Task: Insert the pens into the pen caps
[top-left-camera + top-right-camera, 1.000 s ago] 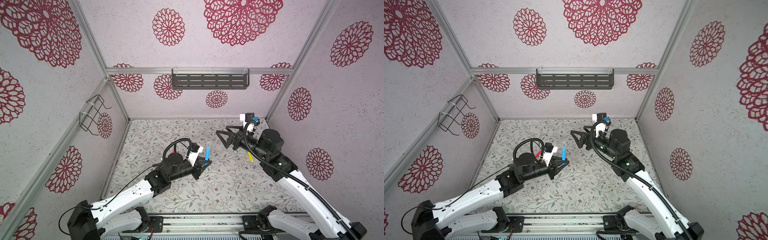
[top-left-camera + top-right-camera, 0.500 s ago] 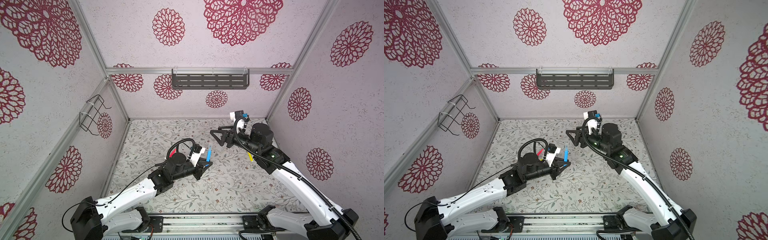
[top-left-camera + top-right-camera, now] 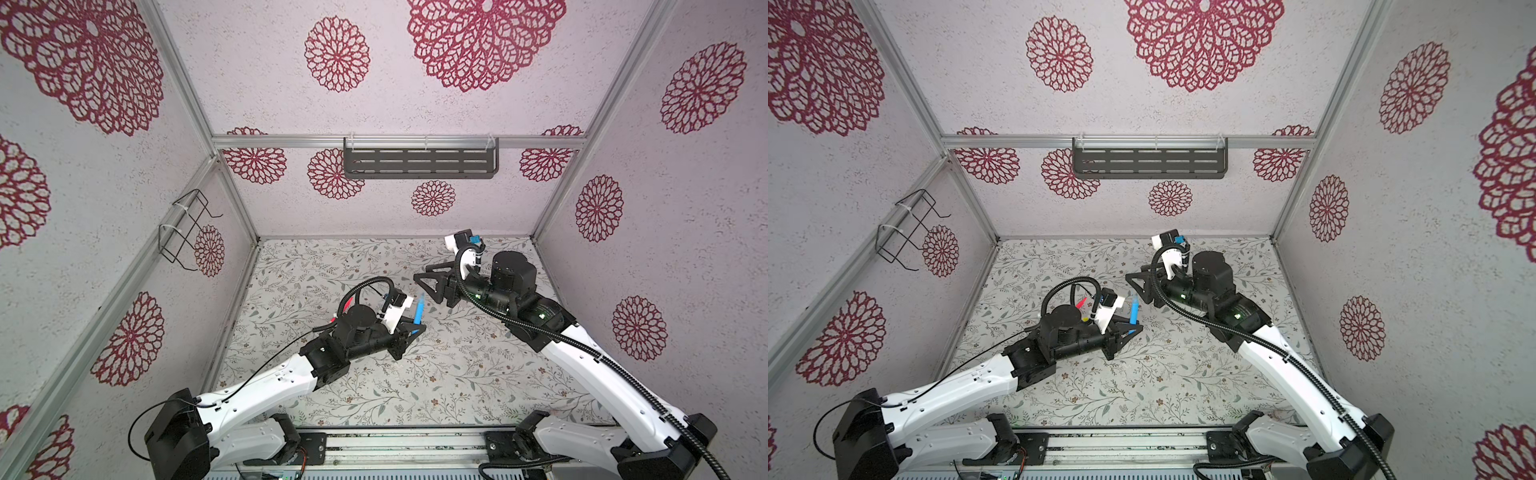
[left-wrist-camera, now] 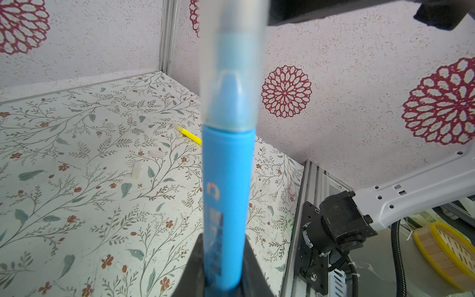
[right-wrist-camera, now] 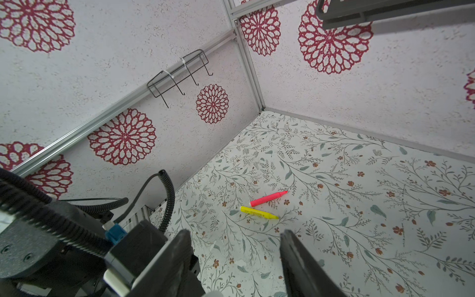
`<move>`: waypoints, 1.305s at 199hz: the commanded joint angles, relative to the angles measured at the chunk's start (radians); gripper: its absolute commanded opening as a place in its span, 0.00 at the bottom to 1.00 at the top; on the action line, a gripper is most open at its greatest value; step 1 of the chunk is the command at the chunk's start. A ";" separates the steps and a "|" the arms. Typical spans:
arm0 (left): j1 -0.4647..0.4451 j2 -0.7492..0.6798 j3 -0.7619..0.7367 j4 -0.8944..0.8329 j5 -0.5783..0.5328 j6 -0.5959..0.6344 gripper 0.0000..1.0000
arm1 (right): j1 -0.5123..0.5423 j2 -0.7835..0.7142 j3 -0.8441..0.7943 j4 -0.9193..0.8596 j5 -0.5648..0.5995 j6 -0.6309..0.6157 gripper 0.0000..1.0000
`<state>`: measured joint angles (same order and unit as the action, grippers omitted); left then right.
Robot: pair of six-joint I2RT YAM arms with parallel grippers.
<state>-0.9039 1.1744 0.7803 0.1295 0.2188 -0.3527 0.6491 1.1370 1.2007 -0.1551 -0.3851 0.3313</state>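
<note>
Both arms reach inward, claws nearly meeting
Left gripper (image 3: 409, 332) clamped tight; right gripper (image 3: 428, 284) just beyond its tips, jaws apart

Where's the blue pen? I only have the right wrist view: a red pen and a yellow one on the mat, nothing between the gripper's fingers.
Observer: The left gripper is shut on the blue pen.
Operator: Capped?
Observer: Yes. In the left wrist view a translucent pen cap covers its tip.
Operator: Any other pen I can't see?
Observer: A second yellow pen lies on the mat, partly hidden behind the blue pen in the left wrist view.
</note>
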 commanded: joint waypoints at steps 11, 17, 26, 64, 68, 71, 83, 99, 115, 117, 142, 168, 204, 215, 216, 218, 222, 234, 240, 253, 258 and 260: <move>-0.016 0.008 0.035 -0.004 0.000 0.018 0.00 | 0.027 0.007 0.033 -0.022 0.036 -0.048 0.55; -0.016 0.010 0.036 -0.005 0.000 0.019 0.00 | 0.029 0.009 0.033 -0.027 0.041 -0.053 0.54; -0.016 0.009 0.035 -0.007 -0.002 0.020 0.00 | 0.033 0.012 0.031 -0.033 0.047 -0.060 0.53; -0.017 0.006 0.031 -0.010 -0.005 0.020 0.00 | 0.044 0.021 0.022 -0.029 0.055 -0.064 0.36; -0.016 0.006 0.031 -0.011 -0.004 0.020 0.00 | 0.047 0.022 0.020 -0.027 0.053 -0.064 0.34; -0.016 0.006 0.031 -0.010 -0.004 0.020 0.00 | 0.048 0.022 0.019 -0.025 0.051 -0.064 0.33; -0.016 0.007 0.030 -0.011 -0.006 0.020 0.00 | 0.052 0.024 0.016 -0.021 0.046 -0.069 0.27; -0.016 0.008 0.030 -0.013 -0.008 0.020 0.00 | 0.060 0.025 0.015 -0.025 0.040 -0.076 0.19; -0.016 0.005 0.028 -0.014 -0.010 0.019 0.00 | 0.066 0.025 0.011 -0.030 0.037 -0.084 0.13; -0.016 0.006 0.028 -0.013 -0.009 0.018 0.00 | 0.066 0.024 0.010 -0.031 0.037 -0.085 0.12; -0.016 -0.001 0.028 -0.013 -0.016 0.022 0.00 | 0.073 0.014 -0.013 -0.028 0.034 -0.086 0.05; -0.017 -0.015 0.027 -0.012 -0.035 0.031 0.00 | 0.079 0.002 -0.046 -0.021 0.039 -0.079 0.00; -0.015 -0.022 0.030 0.004 -0.061 0.045 0.00 | 0.095 -0.002 -0.079 -0.036 0.068 -0.076 0.00; -0.016 -0.022 0.034 0.005 -0.066 0.048 0.00 | 0.102 -0.003 -0.088 -0.039 0.080 -0.075 0.00; -0.016 -0.023 0.034 0.004 -0.066 0.048 0.00 | 0.102 -0.003 -0.089 -0.039 0.080 -0.075 0.00; -0.015 -0.024 0.035 0.004 -0.067 0.048 0.00 | 0.104 -0.003 -0.092 -0.039 0.082 -0.073 0.00; -0.016 -0.024 0.037 0.004 -0.070 0.049 0.00 | 0.105 -0.002 -0.096 -0.038 0.083 -0.071 0.00; -0.015 -0.028 0.039 0.007 -0.076 0.053 0.00 | 0.115 -0.004 -0.112 -0.029 0.084 -0.063 0.00; -0.015 -0.031 0.039 0.008 -0.080 0.054 0.00 | 0.120 -0.002 -0.119 -0.027 0.087 -0.061 0.00; -0.012 -0.035 0.037 0.015 -0.088 0.055 0.00 | 0.132 -0.002 -0.135 -0.026 0.098 -0.057 0.00; -0.013 -0.037 0.039 0.018 -0.091 0.055 0.00 | 0.137 -0.003 -0.141 -0.026 0.102 -0.057 0.00; -0.013 -0.037 0.039 0.020 -0.093 0.055 0.00 | 0.138 -0.004 -0.143 -0.026 0.104 -0.055 0.00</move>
<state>-0.9066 1.1782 0.7860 0.0257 0.1661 -0.3161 0.7486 1.1408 1.1000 -0.1093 -0.2890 0.2752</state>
